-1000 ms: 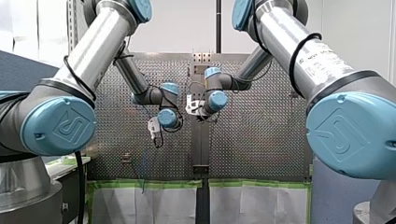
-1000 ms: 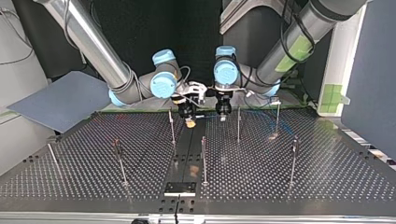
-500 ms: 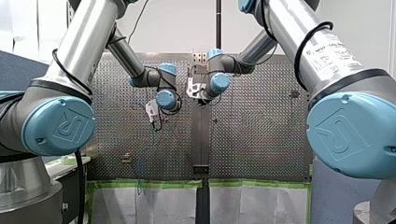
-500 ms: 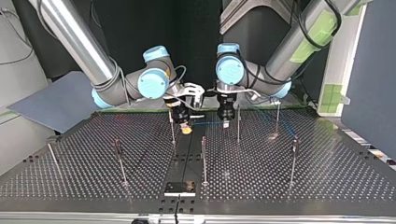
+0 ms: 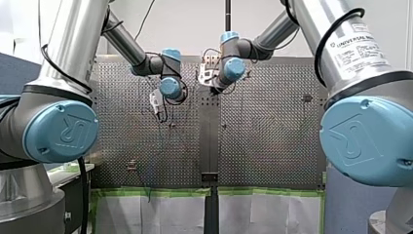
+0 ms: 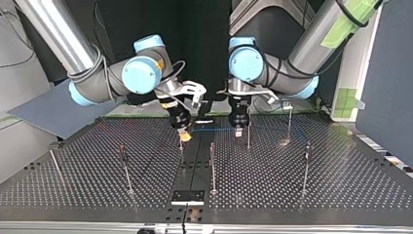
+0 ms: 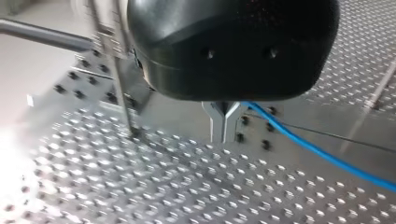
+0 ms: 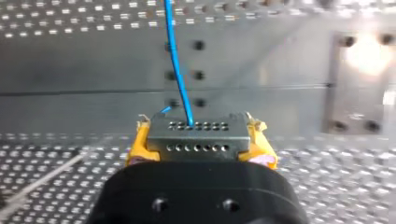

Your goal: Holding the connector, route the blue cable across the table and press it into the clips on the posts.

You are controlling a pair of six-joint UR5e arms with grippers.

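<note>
grey perforated metal table (image 5: pixel 272 141) fills the middle of the front view, with a green tape strip (image 5: pixel 156 192) along its lower edge. my left arm (image 5: pixel 73 58) comes in from the view's left and my right arm (image 5: pixel 341 53) from its right. their wrists are close together over the far part of the table, near its middle seam. from this side the fingers are hidden behind the wrists.

in the top view, my right gripper (image 6: pixel 185 137) is just at the view's left of the middle seam, low over the table, with yellow at its tip. my left gripper (image 6: pixel 238 130) hangs near it at the view's right, just beside one of the thin metal posts (image 6: pixel 248 141). a thin blue cable (image 6: pixel 214 129) runs almost level between the two grippers.

in the left wrist view, the two metal fingers (image 7: pixel 219 126) of my left gripper are pressed together with no gap at the tips. the blue cable comes out from between them near their root and runs away low over the table.

in the right wrist view, the yellow pads (image 8: pixel 140 149) of my right gripper clamp from both sides a grey rectangular connector with rows of small holes (image 8: pixel 196 135). the cable leaves the connector's upper row of holes and goes straight ahead over the table.
</note>
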